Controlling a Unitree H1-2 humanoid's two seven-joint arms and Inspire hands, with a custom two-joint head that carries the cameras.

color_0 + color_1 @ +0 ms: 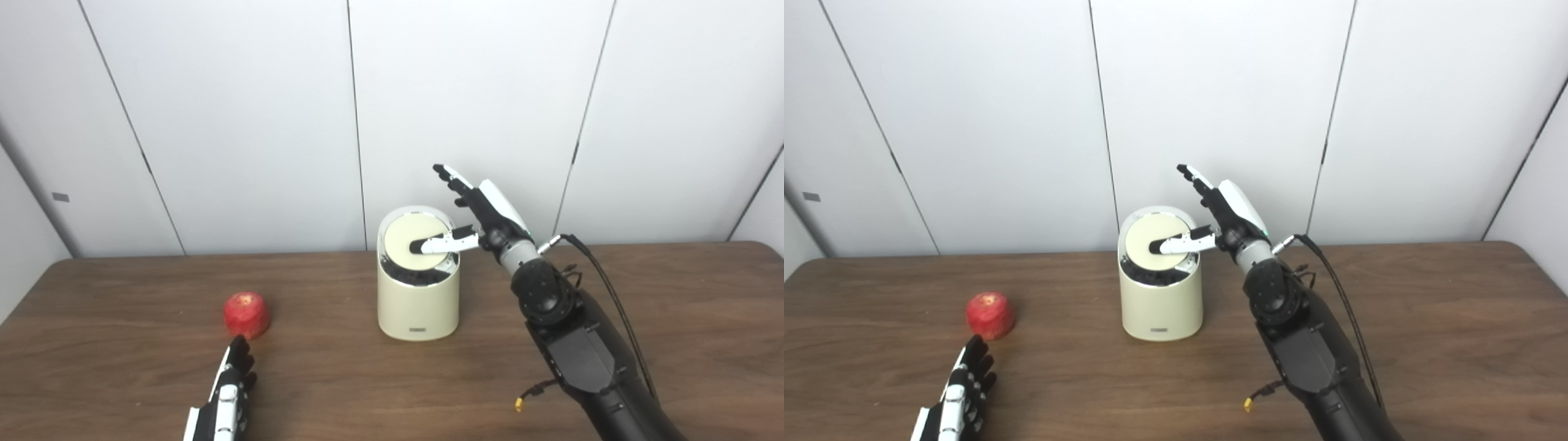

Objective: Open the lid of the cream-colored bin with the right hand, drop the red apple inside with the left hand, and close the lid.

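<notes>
The cream-colored bin stands on the table in the middle. Its round lid is shut, and a shiny rim shows dark along its front edge. My right hand is open above the bin's right side, with the thumb lying across the lid and the fingers pointing up and left. The red apple sits on the table to the left. My left hand is open just in front of the apple, fingertips close to it but not around it.
The brown table reaches to a white panelled wall behind. A black cable loops off my right forearm, and a small yellow connector hangs beside the arm near the table's front.
</notes>
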